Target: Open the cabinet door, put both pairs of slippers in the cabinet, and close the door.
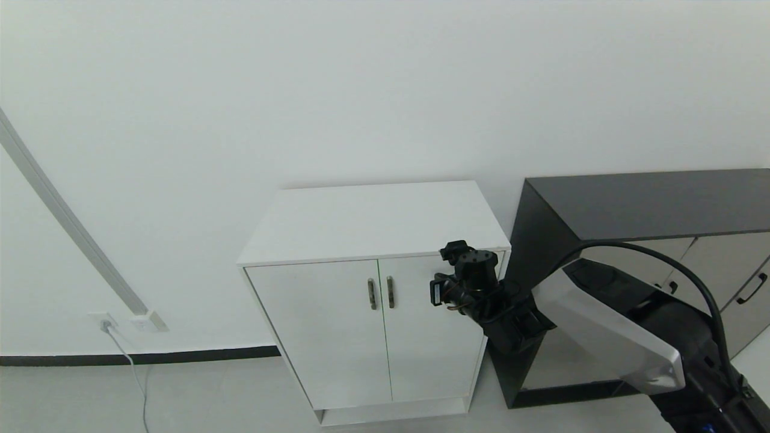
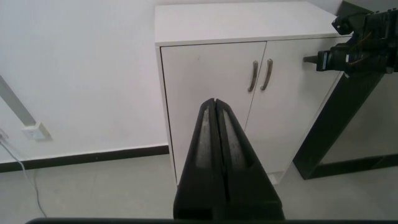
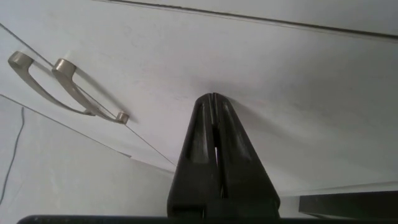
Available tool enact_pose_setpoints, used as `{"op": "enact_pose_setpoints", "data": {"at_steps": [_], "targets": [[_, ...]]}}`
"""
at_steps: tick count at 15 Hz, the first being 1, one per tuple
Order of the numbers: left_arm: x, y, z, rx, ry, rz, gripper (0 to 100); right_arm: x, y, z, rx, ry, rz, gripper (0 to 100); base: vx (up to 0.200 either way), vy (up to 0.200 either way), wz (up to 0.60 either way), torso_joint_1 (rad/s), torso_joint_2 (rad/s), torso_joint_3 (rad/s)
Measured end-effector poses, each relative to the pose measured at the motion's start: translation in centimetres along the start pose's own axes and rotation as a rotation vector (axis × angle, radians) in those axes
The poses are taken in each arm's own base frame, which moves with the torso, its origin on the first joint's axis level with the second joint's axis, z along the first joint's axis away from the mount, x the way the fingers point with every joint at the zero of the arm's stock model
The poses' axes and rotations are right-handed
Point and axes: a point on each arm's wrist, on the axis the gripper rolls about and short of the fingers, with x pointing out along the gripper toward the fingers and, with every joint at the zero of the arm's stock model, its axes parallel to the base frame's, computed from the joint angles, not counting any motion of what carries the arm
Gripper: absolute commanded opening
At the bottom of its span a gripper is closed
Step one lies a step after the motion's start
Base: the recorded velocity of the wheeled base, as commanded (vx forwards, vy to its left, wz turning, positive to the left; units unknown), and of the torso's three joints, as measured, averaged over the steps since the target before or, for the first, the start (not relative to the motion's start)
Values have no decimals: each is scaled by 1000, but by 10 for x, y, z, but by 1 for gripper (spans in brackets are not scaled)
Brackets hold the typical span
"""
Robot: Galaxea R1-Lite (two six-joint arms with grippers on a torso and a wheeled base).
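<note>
- White cabinet [image 1: 373,222] stands against the wall [image 1: 385,90], both doors shut.
- Left-door handle [image 1: 371,294] and right-door handle [image 1: 390,292] sit side by side at the centre seam, long axes vertical.
- Right gripper [image 1: 435,293] is clenched on nothing, close in front of the right door [image 1: 427,355], near its upper outer part.
- Right-door handle lies to the robot's left of that gripper, at roughly the same height, apart from it.
- Left gripper [image 2: 214,102] is clenched and empty, well back from the cabinet; the right arm is nearer.

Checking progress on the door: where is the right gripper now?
In the head view, the right gripper is at the upper part of the white cabinet's right door, right of both handles, clear of them.
</note>
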Motion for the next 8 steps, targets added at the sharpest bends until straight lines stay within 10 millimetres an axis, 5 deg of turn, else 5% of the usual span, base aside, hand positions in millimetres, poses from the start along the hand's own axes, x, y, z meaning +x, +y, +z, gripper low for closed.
{"op": "enact_pose_setpoints", "data": {"at_steps": [8], "targets": [[0, 0, 0, 0, 0, -1, 0, -18, -5, -6, 1, 2, -10, 0, 0, 0, 0, 0, 0, 0]]}}
